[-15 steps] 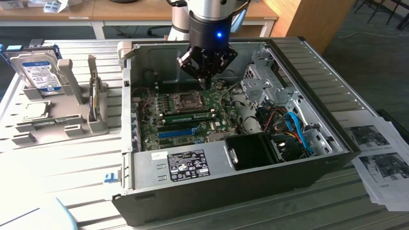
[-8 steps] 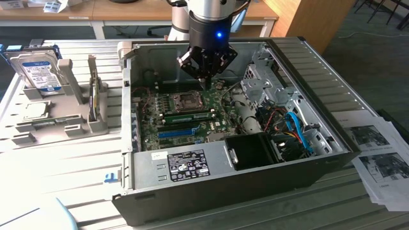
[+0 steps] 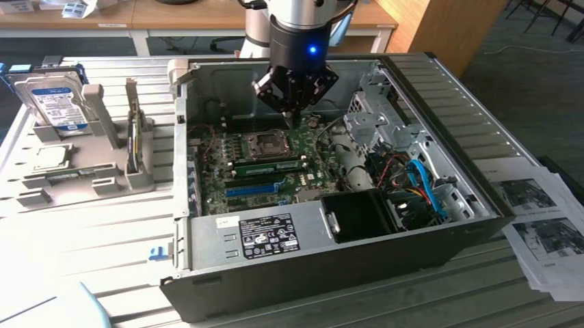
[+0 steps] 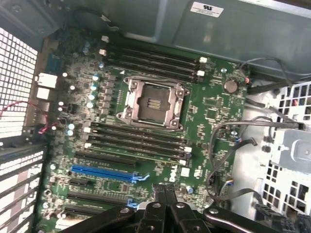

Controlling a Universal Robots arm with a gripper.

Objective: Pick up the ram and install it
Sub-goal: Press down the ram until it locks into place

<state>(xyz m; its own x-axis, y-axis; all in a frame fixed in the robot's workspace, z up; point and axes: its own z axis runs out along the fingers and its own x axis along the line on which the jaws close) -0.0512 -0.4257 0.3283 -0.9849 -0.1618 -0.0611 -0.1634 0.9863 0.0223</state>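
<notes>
The ram [image 3: 269, 165], a long thin green stick, lies seated in one of the black memory slots just beside the CPU socket [image 3: 271, 142] on the motherboard. In the wrist view the ram [image 4: 138, 147] is a paler green strip among the dark slots. My gripper [image 3: 290, 120] hangs inside the open computer case, above the board on the near side of the socket. It does not touch the stick. In the wrist view the two black fingertips [image 4: 165, 190] press together with nothing between them.
The case walls [image 3: 456, 116] ring the board, and a drive cage and cables [image 3: 415, 178] fill the exterior view's right. A bright blue slot [image 4: 104, 172] lies near the fingertips. Left of the case, a grey holder [image 3: 109, 178] carries a hard drive [image 3: 55, 102] and a thin upright board [image 3: 137, 145]. Papers [image 3: 538, 225] lie at right.
</notes>
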